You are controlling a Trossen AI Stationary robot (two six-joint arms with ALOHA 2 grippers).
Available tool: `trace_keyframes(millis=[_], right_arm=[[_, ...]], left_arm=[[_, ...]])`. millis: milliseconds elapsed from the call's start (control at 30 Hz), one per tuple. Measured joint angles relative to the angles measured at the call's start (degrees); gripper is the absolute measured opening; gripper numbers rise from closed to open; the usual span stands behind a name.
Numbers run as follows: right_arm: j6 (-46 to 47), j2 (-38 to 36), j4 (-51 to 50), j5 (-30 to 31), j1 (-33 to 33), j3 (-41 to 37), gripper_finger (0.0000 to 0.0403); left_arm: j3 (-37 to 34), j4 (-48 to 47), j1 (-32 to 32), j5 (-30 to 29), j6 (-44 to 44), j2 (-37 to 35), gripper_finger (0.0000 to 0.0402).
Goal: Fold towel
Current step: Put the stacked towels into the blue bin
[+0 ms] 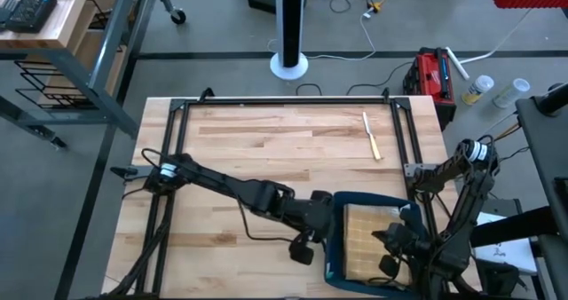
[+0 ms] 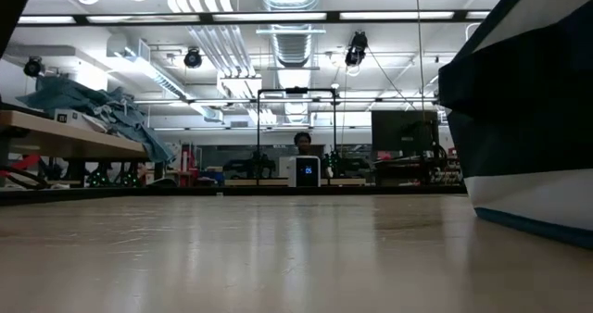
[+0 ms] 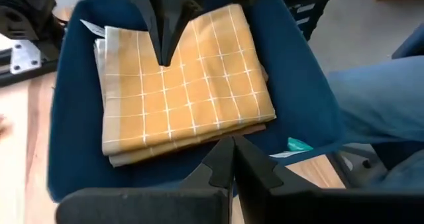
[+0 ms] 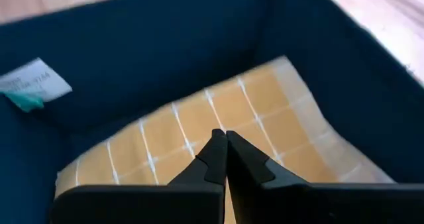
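Note:
A yellow checked towel (image 1: 368,238) lies folded into a thick rectangle on the bottom of a dark blue bin (image 1: 348,201) at the table's near right. My left gripper (image 3: 232,143) is shut and hangs in the air over the bin's left wall, clear of the towel (image 3: 185,85). My right gripper (image 4: 222,136) is shut too and points slanting down over the towel (image 4: 265,111) inside the bin. In the low view only the bin's outer wall (image 2: 523,128) shows. My right gripper points its shut fingers (image 3: 163,48) slanting down at the towel's upper face. Their tips do not touch the cloth but stop above it. The towel lies flat with no dent showing.
A white label with a teal tag (image 4: 32,86) hangs on the bin's inner wall. A yellow-handled tool (image 1: 371,136) lies at the table's far right. Black frame rails (image 1: 284,102) run along the far, left and right sides. Bare wood spreads across the table's middle.

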Motion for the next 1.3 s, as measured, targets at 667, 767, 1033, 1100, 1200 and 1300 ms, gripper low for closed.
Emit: trace_keyframes(millis=[667, 767, 1033, 1100, 1200, 1300], right_arm=[[-4.55, -2.81, -0.36, 20.87, 1.38, 0.00, 0.0000], [-0.08, -4.46, -2.64, 11.17, -0.42, 0.04, 0.0000], [4.94, -4.69, -8.30, -13.51, -9.01, -1.55, 0.0000], [1.33, -4.69, -5.77, -13.32, -10.67, -2.48, 0.0000], [-4.85, -4.67, -1.10, -13.67, -13.83, -3.85, 0.0000], [-9.81, -4.64, 2.88, -13.65, -17.82, -5.05, 0.0000]], left_arm=[[-0.04, -12.02, -10.39, -30.66, -5.45, -5.43, 0.0001], [-0.04, -14.88, -11.41, -32.16, -7.73, -5.94, 0.0003], [-8.57, -21.68, -13.31, -34.20, -19.68, -7.71, 0.0002], [-12.97, -21.51, -14.41, -36.93, -23.49, -10.46, 0.0004], [-20.53, -20.43, -16.17, -41.33, -30.57, -16.19, 0.0006], [-29.13, -17.28, -18.31, -45.35, -36.05, -22.38, 0.0003]])
